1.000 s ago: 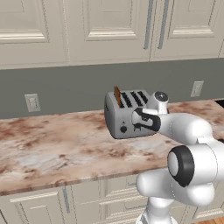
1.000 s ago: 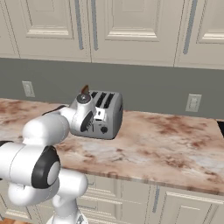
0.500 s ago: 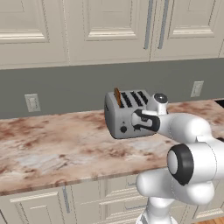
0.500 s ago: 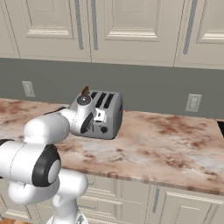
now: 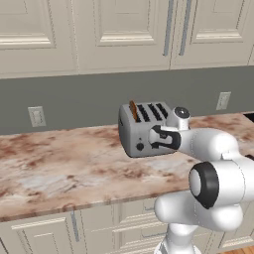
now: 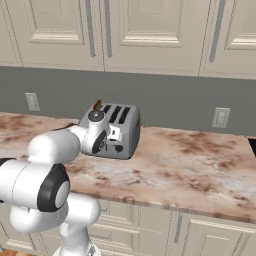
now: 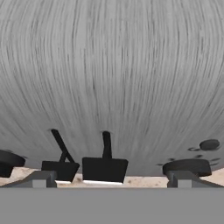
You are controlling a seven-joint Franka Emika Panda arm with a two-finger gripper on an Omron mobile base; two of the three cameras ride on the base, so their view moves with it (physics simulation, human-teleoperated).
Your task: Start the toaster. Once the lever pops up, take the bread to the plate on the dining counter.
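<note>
Spread-wide claw (image 7: pixel 111 177) faces the toaster (image 5: pixel 141 130); hook the 6 o'clock lever (image 7: pixel 105 168) and press fully down.

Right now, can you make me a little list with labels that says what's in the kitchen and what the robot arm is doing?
toaster: boxy silver-grey four-slot toaster, standing on the worktop near the wall
bread: thin orange-brown slice of bread, sticking up from the toaster's leftmost slot
worktop: long pinkish-brown veined marble worktop over cream cabinets
gripper: white arm's gripper right at the toaster's front, jaws wide open, holding nothing
levers: two thin black levers close in front of the hand
wall: grey backsplash with white sockets
</note>
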